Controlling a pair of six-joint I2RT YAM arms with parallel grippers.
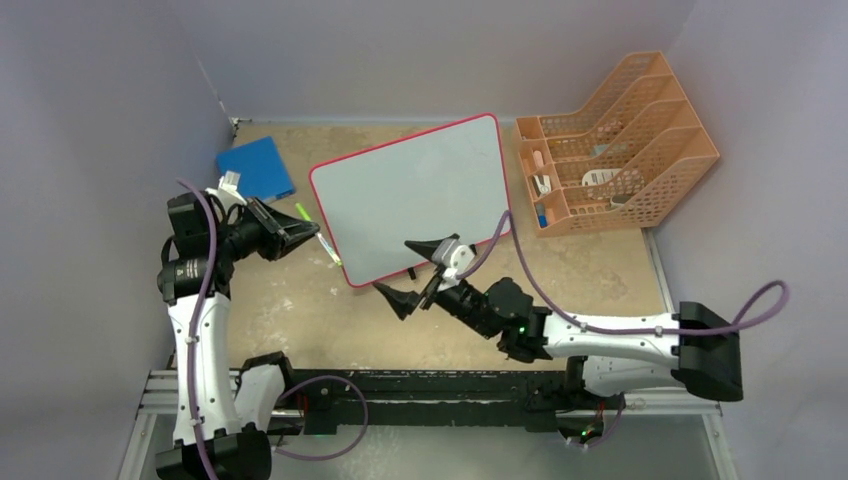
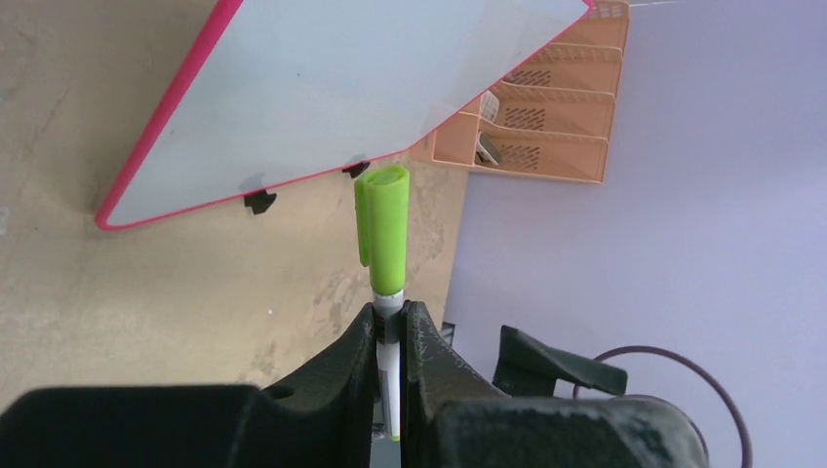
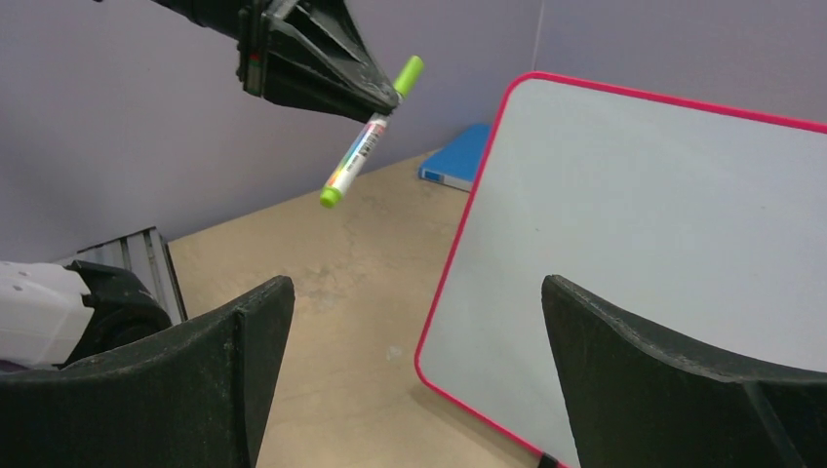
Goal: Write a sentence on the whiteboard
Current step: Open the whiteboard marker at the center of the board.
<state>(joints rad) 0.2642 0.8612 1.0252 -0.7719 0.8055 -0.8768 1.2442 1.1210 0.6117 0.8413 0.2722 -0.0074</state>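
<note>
The whiteboard (image 1: 410,195), white with a thin red rim, lies tilted in the middle of the table and is also seen in the left wrist view (image 2: 341,88) and the right wrist view (image 3: 663,224). Its surface is blank; the sentence is not in view. My left gripper (image 1: 315,236) (image 2: 390,314) is shut on a green-capped marker (image 1: 322,240) (image 2: 382,229) (image 3: 366,146), held in the air just left of the board, cap on. My right gripper (image 1: 410,272) (image 3: 417,292) stands wide open at the board's near left corner, holding nothing.
An orange file rack (image 1: 615,140) (image 2: 536,127) with small items stands at the back right. A blue square pad (image 1: 255,168) (image 3: 458,161) lies at the back left. Walls close in on three sides. A metal rail (image 1: 400,390) runs along the near edge.
</note>
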